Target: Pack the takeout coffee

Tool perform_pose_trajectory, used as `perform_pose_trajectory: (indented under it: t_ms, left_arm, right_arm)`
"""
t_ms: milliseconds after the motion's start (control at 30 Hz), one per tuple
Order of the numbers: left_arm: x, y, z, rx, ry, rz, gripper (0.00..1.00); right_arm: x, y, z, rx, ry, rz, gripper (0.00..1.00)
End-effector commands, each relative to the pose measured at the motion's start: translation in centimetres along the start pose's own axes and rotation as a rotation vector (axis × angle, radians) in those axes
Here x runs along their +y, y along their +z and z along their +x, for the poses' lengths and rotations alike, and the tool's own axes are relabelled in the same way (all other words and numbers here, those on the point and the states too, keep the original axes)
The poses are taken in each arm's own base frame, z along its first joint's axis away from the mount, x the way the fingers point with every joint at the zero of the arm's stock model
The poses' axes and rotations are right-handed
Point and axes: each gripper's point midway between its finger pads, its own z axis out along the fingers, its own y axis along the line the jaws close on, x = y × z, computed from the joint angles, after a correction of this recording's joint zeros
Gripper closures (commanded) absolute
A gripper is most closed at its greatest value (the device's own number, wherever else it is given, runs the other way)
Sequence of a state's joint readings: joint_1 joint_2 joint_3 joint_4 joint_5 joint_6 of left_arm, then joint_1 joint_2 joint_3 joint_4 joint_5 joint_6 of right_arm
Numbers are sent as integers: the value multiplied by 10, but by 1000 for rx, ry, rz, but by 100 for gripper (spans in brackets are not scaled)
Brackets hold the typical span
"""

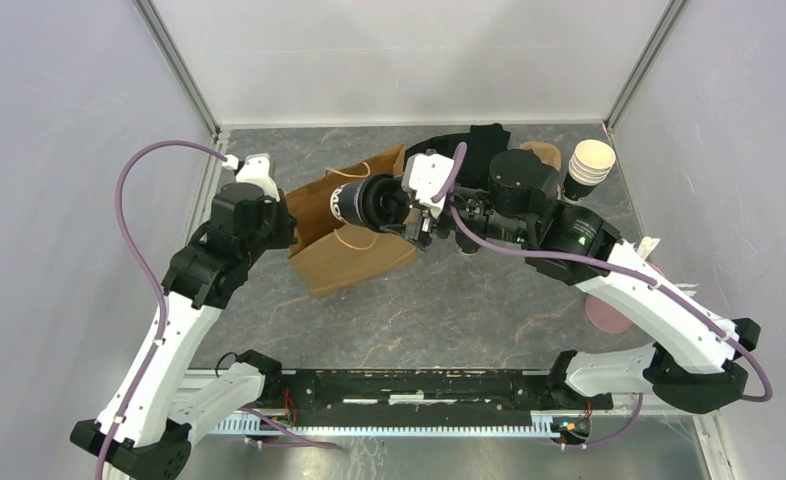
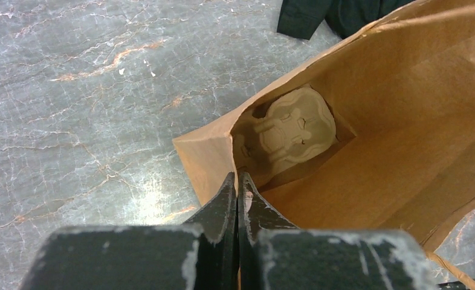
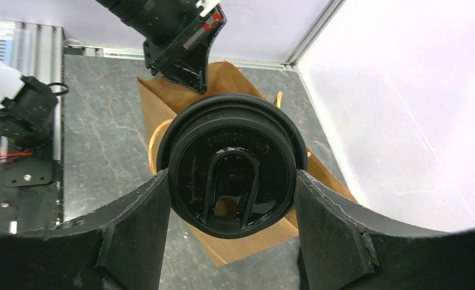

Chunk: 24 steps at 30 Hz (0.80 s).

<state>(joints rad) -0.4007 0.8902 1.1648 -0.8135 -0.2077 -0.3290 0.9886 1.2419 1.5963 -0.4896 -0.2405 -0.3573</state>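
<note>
Paper bag (image 1: 354, 255), mouth held agape by left gripper (image 2: 238, 188), jaws pinched together on its rim; pulp cup carrier (image 2: 295, 130) lies deep beyond them. Right gripper (image 3: 232, 181), jaws clamped around lidded coffee cup (image 3: 232, 154), aims it at the mouth.

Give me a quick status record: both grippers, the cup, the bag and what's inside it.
left gripper: shut, pinching the rim of the paper bag
right gripper: clamped around a lidded black cup, held on its side
cup position: at the bag's mouth, base first
bag: mouth held open
bag contents: pulp cup carrier at the bottom, no cup seen in it
other: stack of lidless cups, rear right
</note>
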Motion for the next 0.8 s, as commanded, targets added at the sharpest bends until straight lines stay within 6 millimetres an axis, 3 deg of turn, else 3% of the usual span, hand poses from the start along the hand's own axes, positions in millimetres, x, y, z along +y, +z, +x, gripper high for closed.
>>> perform_pose_trajectory:
  t_ms: [0, 100, 367, 467, 567, 767]
  left_arm:
    - [-2, 1, -2, 7, -4, 2, 98]
    - [-3, 1, -3, 6, -12, 5, 98]
    - [-6, -1, -7, -9, -19, 20, 98]
    - [-5, 1, -9, -3, -20, 10, 94]
    - [-1, 2, -8, 42, -55, -47, 83]
    - [0, 1, 1, 137, -143, -99, 75]
  right_arm:
    - [-19, 7, -14, -28, -114, 63, 100]
    - [-28, 13, -5, 12, -140, 98, 100]
    - [-28, 23, 23, 115, -192, 78, 100]
    - [-18, 19, 31, 156, -200, 23, 100]
    - [-6, 11, 40, 180, -191, -28, 100]
    - [13, 4, 43, 179, -122, -69, 100]
